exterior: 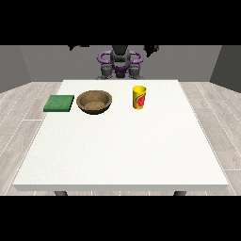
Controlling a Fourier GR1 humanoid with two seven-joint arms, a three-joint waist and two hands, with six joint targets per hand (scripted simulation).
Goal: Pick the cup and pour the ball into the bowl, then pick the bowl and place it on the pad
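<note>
The yellow cup [139, 97] stands upright on the white table [122, 150], apart from the brown bowl [94, 101] at its nine o'clock, and nothing lies between them. The green pad [59, 103] lies flat just beyond the bowl, again at nine o'clock, close to the table's edge. Both hands, at the view's left [77, 46] and right [151, 49], are raised near the robot at twelve o'clock, holding nothing; whether their fingers are open cannot be told.

Both hands [79, 46] [151, 49] are cut off by the scene's upper edge, so their fingers cannot be made out. The inside of the cup [139, 97] is partly seen through its open top.
</note>
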